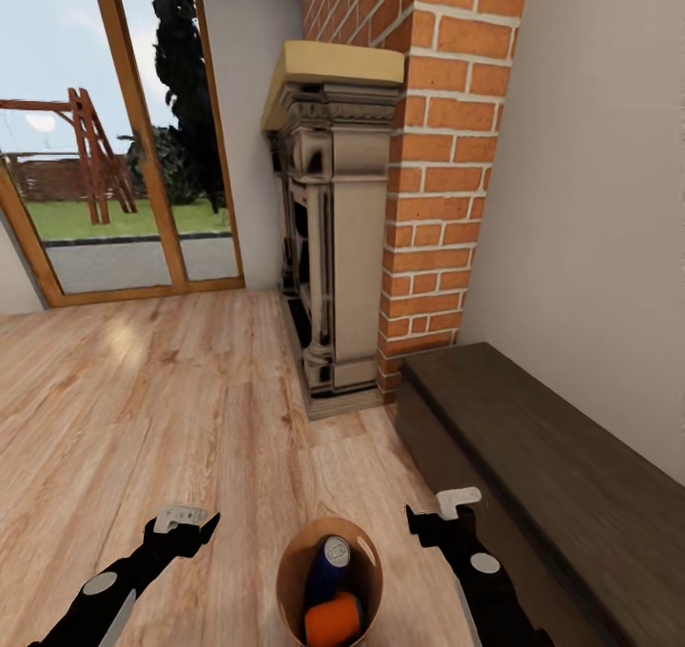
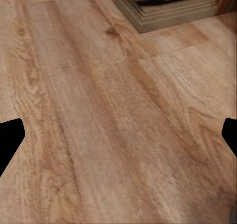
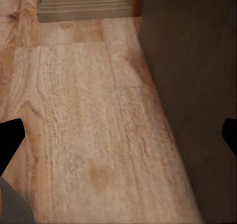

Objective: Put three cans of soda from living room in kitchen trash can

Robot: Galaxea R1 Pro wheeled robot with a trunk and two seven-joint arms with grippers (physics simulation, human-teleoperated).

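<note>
A dark blue soda can (image 1: 328,563) with a pale top and a bright orange soda can (image 1: 333,618) lie together inside a round brown container (image 1: 288,571) at the bottom centre of the head view, between my arms. The third can is out of view. My left gripper (image 1: 181,525) hangs open to the left of the container, over bare floor, with its black fingertips (image 2: 10,137) set wide apart. On the container's right, my right gripper (image 1: 440,517) is open too, and nothing sits between its fingertips (image 3: 10,140).
A pale fireplace (image 1: 333,247) set in a brick chimney (image 1: 447,152) stands ahead. A low dark bench (image 1: 552,457) runs along the right wall, close to my right arm. Glass doors (image 1: 114,152) are at the far left. Wooden floor (image 1: 143,409) spreads to the left.
</note>
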